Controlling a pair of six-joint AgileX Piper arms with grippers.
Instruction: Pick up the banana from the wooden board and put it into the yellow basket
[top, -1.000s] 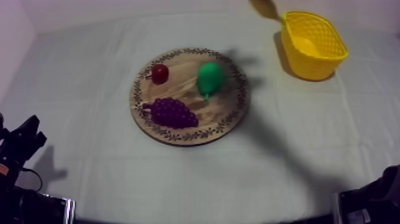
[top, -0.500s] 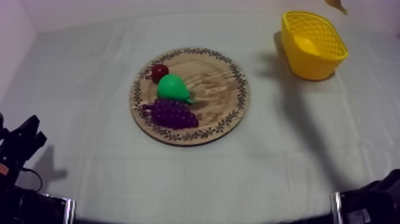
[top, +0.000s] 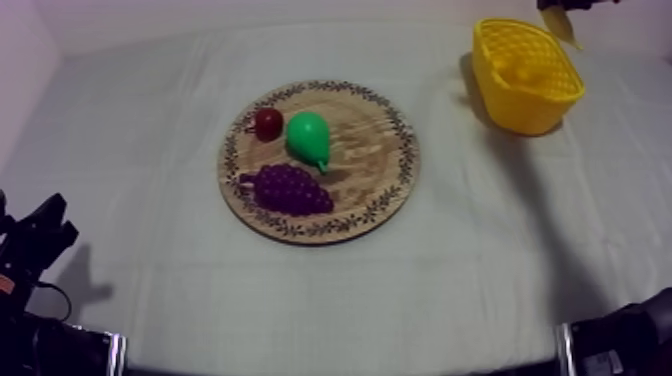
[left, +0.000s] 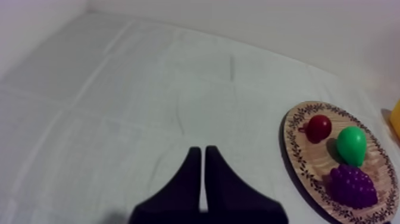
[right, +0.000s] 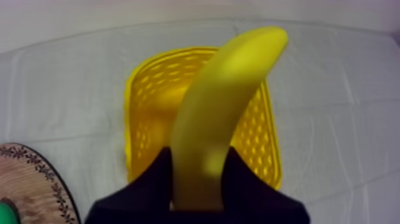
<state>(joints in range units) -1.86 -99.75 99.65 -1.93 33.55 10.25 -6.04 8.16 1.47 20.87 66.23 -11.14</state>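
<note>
The right gripper (right: 199, 159) is holding the banana (right: 229, 95) in the air over the basket (right: 265, 149) at the far right, with its fingers clamped on the fruit's lower end. I judge the placing step is beginning: next comes lowering into the basket, then opening. The left gripper (left: 204, 161) is resting at the near left, fingers together.

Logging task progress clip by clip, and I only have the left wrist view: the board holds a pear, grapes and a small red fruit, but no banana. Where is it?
Observer: The banana is clamped in the right arm's jaws.
Operator: Is it at the basket?
Observer: Yes. The right wrist view shows it held above the open yellow basket, not yet let go.
</note>
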